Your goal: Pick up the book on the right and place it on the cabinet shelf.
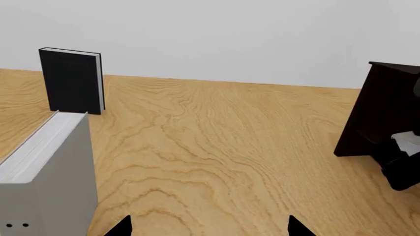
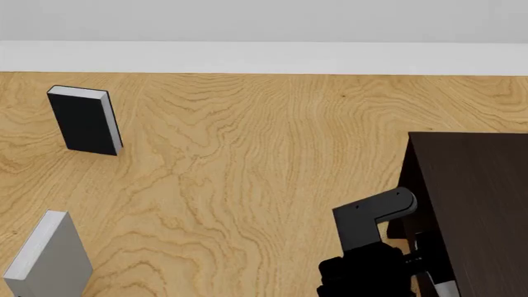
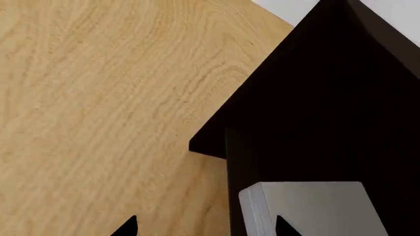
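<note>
- The book [image 3: 315, 209] lies at the lower right of the right wrist view, inside the dark cabinet [image 3: 328, 98], its white page edges toward the opening; it seems to rest on the cabinet shelf, whose surface is lost in shadow.
- Right gripper [image 3: 206, 227]: two black fingertips show at the bottom edge, well apart, so it stands wide open. One tip lies over the bench, the other in front of the book; I cannot tell whether it touches the book.
- In the head view the right arm [image 2: 375, 216] reaches toward the cabinet's left side at lower right.
- Left gripper [image 1: 208, 227]: tips spread wide at the bottom edge, holding nothing, above bare bench [image 1: 217, 147].
- A grey dotted book [image 2: 49, 257] stands at lower left.
- A black book [image 2: 83, 120] stands upright at upper left.
</note>
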Robot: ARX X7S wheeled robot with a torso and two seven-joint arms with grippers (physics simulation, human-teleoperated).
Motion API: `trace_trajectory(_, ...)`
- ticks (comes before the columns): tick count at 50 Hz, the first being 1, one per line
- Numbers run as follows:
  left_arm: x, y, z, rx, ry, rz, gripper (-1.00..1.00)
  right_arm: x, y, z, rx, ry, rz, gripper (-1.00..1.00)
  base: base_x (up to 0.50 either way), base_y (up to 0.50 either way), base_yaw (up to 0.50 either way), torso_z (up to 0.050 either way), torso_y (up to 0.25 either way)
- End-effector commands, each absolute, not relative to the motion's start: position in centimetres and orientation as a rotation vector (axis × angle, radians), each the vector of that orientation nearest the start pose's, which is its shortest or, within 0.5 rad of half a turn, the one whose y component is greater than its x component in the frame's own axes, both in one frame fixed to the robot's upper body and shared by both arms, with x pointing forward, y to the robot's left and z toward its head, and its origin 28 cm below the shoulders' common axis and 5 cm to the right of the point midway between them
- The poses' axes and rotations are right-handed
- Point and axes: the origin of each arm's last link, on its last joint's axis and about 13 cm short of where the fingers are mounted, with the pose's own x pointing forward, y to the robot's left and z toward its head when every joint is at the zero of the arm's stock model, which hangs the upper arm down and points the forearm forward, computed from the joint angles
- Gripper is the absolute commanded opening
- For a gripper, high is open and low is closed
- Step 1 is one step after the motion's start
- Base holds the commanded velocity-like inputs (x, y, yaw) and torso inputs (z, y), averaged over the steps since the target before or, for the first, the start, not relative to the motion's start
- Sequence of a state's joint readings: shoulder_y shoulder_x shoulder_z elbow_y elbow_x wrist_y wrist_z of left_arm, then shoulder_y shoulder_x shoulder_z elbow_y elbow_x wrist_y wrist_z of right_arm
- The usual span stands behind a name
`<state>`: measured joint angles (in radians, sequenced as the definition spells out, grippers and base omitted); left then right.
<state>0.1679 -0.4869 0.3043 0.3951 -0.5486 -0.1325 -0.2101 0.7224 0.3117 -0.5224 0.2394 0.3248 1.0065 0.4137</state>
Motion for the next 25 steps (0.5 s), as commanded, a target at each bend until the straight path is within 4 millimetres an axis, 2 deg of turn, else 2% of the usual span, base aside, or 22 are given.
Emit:
trace_trajectory(1,15.6,22.5,4.8,-0.114,0.115,-0.244,1.0,31.5,-9.0,9.6,-0.482,0.492,-0.042,1.0,-0.01,0.0,0.01,0.0,0.0)
trace_trajectory(25,15.6,22.5,4.8,-0.112,0.113,-0.243,1.0,30.8,-5.8,12.1,-0.505,0.37,0.183,1.0,0.0,0.01,0.01,0.0,0.004)
